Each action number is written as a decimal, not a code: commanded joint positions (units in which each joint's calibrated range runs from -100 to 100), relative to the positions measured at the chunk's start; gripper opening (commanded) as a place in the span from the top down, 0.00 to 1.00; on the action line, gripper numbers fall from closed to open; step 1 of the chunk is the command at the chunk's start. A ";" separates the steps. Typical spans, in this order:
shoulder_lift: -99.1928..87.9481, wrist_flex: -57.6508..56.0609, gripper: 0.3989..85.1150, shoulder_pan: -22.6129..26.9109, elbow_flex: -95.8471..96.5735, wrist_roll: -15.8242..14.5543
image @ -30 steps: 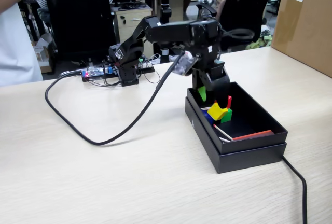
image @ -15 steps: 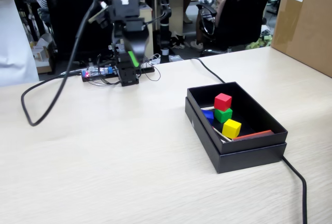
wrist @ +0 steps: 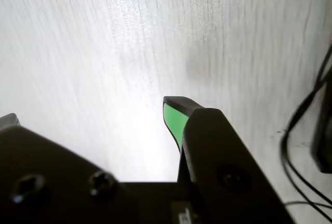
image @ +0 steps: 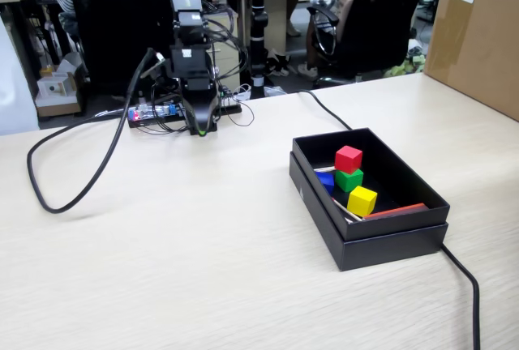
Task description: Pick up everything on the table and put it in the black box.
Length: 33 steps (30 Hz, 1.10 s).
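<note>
The black box (image: 381,241) stands on the table (image: 203,269) at the right of the fixed view. Inside it a red cube (image: 349,158) rests on a green cube (image: 349,179), with a blue cube (image: 326,178) to their left and a yellow cube (image: 362,200) nearer the front. My gripper (image: 200,127) hangs folded at the arm's base, far left of the box, pointing down close to the table. In the wrist view the gripper (wrist: 91,112) is open, only bare wood between the green-padded fingertip (wrist: 174,117) and the other tip.
A thick black cable (image: 49,196) loops across the table's left side; another (image: 464,279) runs from behind the box to the front right. Thin sticks (image: 393,211) lie in the box. A brown carton (image: 478,34) stands at the right. Wires (wrist: 306,130) lie beside the arm's base.
The arm has swung from over the box back to its base and folded down. The yellow cube left in the box has come to rest near the front.
</note>
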State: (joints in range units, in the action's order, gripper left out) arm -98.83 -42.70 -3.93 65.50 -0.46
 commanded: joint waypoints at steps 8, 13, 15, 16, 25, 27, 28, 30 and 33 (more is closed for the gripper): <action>-1.17 20.97 0.40 1.37 13.56 -1.47; -1.17 32.03 0.41 1.81 24.44 -1.51; -1.17 35.23 0.41 1.81 27.43 -1.86; -1.17 35.92 0.41 1.86 28.43 -2.25; -1.17 36.78 0.44 2.39 29.61 -3.17; -1.17 36.78 0.45 2.39 29.70 -3.13; -1.17 36.78 0.45 2.39 29.70 -3.17; -1.17 36.78 0.44 2.39 29.70 -3.17; -1.17 36.78 0.44 2.39 29.61 -3.17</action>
State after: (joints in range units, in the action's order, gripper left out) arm -100.00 -4.84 -1.54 92.06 -2.81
